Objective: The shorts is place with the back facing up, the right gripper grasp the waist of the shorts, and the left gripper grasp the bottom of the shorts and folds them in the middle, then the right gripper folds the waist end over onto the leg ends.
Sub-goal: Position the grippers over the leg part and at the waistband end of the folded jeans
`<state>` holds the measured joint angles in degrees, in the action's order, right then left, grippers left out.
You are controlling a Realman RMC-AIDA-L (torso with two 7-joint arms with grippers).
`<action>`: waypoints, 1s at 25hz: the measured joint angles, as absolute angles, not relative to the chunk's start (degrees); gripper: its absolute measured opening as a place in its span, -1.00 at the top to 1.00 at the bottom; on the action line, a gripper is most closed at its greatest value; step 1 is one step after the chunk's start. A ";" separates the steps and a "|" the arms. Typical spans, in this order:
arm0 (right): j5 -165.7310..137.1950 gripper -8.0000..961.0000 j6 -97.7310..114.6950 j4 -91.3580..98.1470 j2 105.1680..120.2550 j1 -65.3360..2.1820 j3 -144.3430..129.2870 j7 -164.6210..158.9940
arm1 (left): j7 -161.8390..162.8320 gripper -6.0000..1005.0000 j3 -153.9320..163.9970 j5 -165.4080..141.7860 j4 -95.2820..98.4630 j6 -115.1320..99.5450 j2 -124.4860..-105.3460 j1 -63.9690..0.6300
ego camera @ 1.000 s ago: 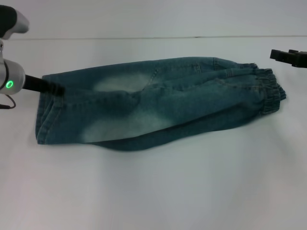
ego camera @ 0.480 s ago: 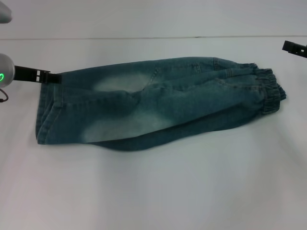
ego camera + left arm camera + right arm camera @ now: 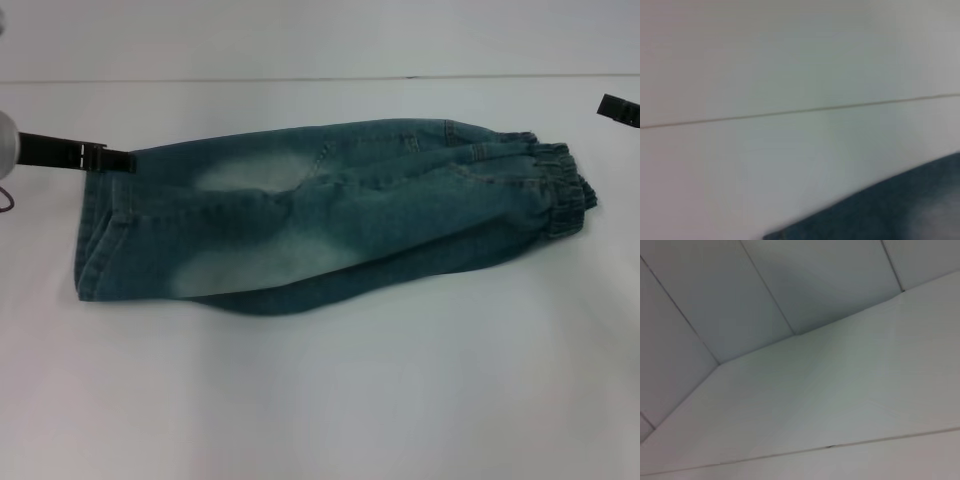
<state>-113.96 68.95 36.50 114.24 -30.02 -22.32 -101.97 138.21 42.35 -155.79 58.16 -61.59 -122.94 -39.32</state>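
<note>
The shorts (image 3: 330, 215) are laid folded lengthwise on the white bench (image 3: 320, 400), just beside the left hand (image 3: 100, 158), ready for the waist fold; neither hand grips anything.

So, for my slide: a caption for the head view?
Folded denim shorts on white table; left tool at leg hems, right tool off the waistband.

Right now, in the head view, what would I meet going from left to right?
Left pincer → leg ends → pale bleached patches → elastic waist → right pincer.
</note>
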 joint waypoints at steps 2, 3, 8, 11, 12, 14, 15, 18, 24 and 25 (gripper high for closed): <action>-113.96 -0.93 70.06 36.68 114.20 -29.63 -22.32 -102.03 | 137.13 -0.64 42.37 -152.81 59.21 -64.14 -122.46 -38.47; -113.95 -0.93 70.49 36.75 114.19 -29.43 -22.32 -102.06 | 136.45 -0.64 42.38 -150.98 59.51 -66.07 -121.95 -37.99; -113.92 -0.93 72.70 36.91 113.61 -28.38 -22.34 -102.79 | 134.15 -0.64 42.38 -145.48 59.74 -74.64 -119.98 -37.02; -113.89 -0.92 73.86 36.91 113.06 -27.67 -22.31 -103.62 | 132.64 -0.64 42.41 -143.43 58.90 -79.95 -118.86 -37.08; -113.87 -0.92 74.32 36.90 112.88 -27.47 -22.28 -103.79 | 132.14 -0.64 42.41 -142.85 58.59 -81.51 -118.61 -37.20; -113.83 -0.92 75.36 36.94 112.56 -26.75 -22.24 -104.34 | 130.98 -0.64 42.40 -141.88 58.12 -84.61 -118.32 -37.50; -113.83 -0.92 75.36 36.94 112.56 -26.75 -22.24 -104.34 | 130.78 -0.64 42.42 -141.63 58.04 -85.25 -118.30 -37.57; -113.81 -0.92 76.19 36.85 112.07 -25.98 -22.24 -104.75 | 129.93 -0.64 42.82 -140.70 57.85 -87.93 -118.42 -37.97; -113.69 -0.91 78.41 36.50 111.21 -24.14 -22.13 -105.13 | 128.55 -0.64 42.93 -139.96 57.24 -90.76 -119.40 -39.12; -113.64 -0.91 79.04 36.47 111.05 -23.84 -22.07 -105.13 | 128.32 -0.64 42.96 -139.70 56.79 -91.08 -119.43 -39.39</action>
<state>-113.64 79.04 36.47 111.05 -23.84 -22.07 -105.13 128.32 42.96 -139.70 56.79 -91.08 -119.43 -39.39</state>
